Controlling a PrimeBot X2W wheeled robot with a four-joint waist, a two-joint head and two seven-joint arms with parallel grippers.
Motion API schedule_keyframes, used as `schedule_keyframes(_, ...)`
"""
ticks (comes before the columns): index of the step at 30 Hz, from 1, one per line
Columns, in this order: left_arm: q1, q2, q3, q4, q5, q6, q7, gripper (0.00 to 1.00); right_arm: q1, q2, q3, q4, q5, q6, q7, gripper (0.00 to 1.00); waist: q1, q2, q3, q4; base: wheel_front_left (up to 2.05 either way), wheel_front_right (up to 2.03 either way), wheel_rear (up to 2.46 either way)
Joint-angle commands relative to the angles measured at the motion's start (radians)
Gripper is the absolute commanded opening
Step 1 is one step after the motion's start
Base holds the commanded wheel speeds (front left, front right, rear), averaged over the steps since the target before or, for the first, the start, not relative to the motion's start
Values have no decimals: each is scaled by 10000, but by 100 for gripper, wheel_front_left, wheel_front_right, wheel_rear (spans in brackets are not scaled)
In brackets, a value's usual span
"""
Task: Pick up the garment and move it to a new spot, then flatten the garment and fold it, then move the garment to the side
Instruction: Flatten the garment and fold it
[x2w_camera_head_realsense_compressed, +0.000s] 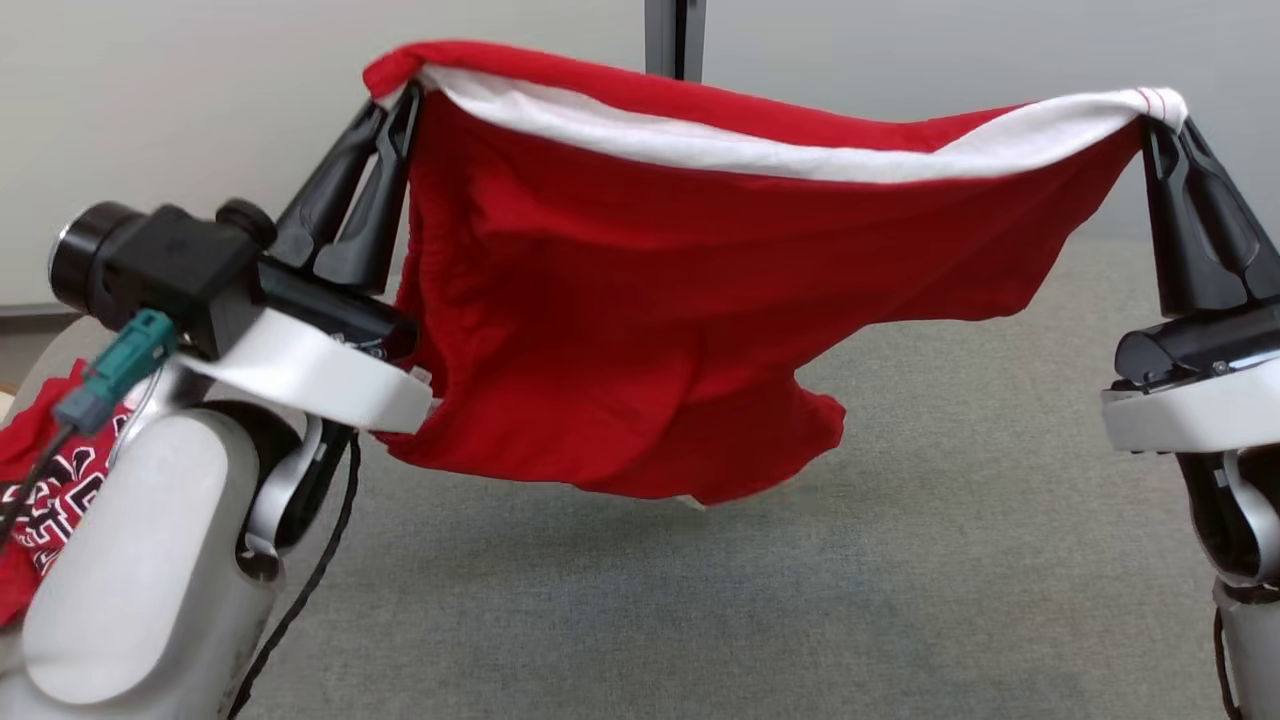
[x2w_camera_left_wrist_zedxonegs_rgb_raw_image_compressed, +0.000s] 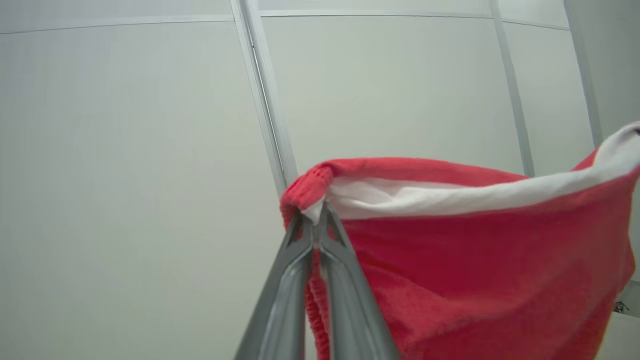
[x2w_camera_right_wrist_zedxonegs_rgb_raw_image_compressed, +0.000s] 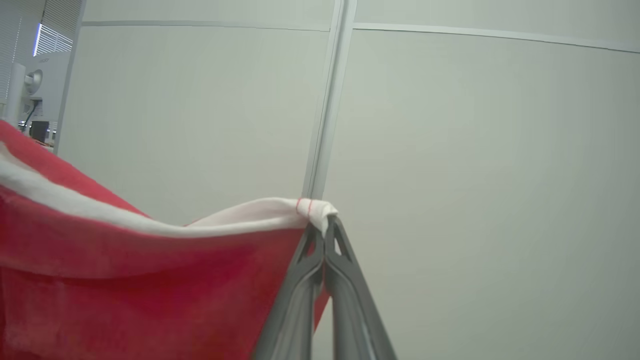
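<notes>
The red garment (x2w_camera_head_realsense_compressed: 620, 330) is hanging in the air above the gray surface (x2w_camera_head_realsense_compressed: 900, 580), stretched between both grippers across the upper middle of the head view. The left gripper (x2w_camera_head_realsense_compressed: 398, 100) is pinching its top corner at about 10 o'clock, fingers closed on bunched red cloth. The right gripper (x2w_camera_head_realsense_compressed: 1160, 120) is pinching the opposite corner at about 2 o'clock, fingers closed on a white edge with thin red stitch lines. A white band (x2w_camera_head_realsense_compressed: 700, 140) is running along the top edge, sagging slightly between the two grips. Below it the red cloth is draping in soft folds, its lowest point dropping toward 6 o'clock, apparently clear of the surface. A second red cloth (x2w_camera_head_realsense_compressed: 40, 490) with black-and-white print is lying at 8 o'clock behind the left arm (x2w_camera_head_realsense_compressed: 130, 560).
</notes>
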Motion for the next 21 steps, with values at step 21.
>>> schedule_keyframes(21, -4750, -1491, 289, 4951, -625, -872, -1688, 0, -5127, -80, 376, 3760, 922, -5, -495, 0, 0, 0, 2009, -233, 0, 0, 0)
